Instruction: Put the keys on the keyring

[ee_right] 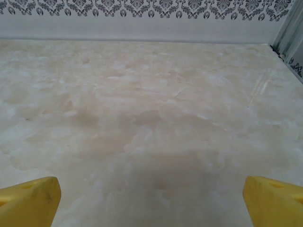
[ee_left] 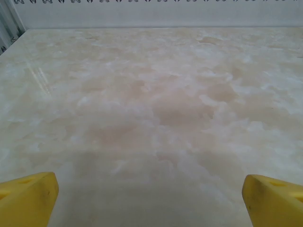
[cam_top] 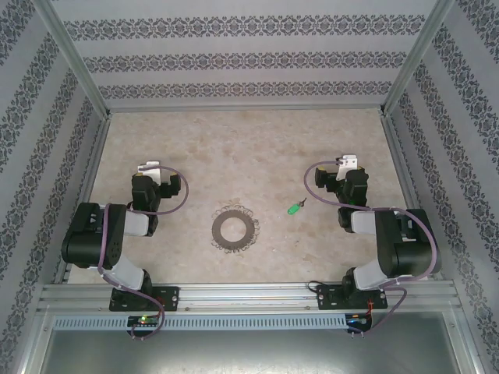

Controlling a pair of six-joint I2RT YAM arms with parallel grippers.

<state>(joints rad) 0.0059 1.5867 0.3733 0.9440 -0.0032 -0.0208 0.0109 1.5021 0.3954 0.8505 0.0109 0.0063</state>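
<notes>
The dark grey keyring (cam_top: 235, 227), fringed with thin wire loops, lies flat on the marble-patterned table near the front middle. A small key with a green head (cam_top: 295, 207) lies to its right, apart from it. My left gripper (cam_top: 148, 169) is folded back at the left, well away from the ring. My right gripper (cam_top: 348, 163) rests at the right, a little beyond the key. In each wrist view the yellow fingertips (ee_left: 28, 198) (ee_right: 29, 201) stand wide apart at the bottom corners with bare table between them.
Patterned walls (cam_top: 234, 58) with metal frame posts close in the table on the back, left and right. An aluminium rail (cam_top: 249, 294) carrying the arm bases runs along the near edge. Bare table surface (cam_top: 249, 156) stretches behind the ring and key.
</notes>
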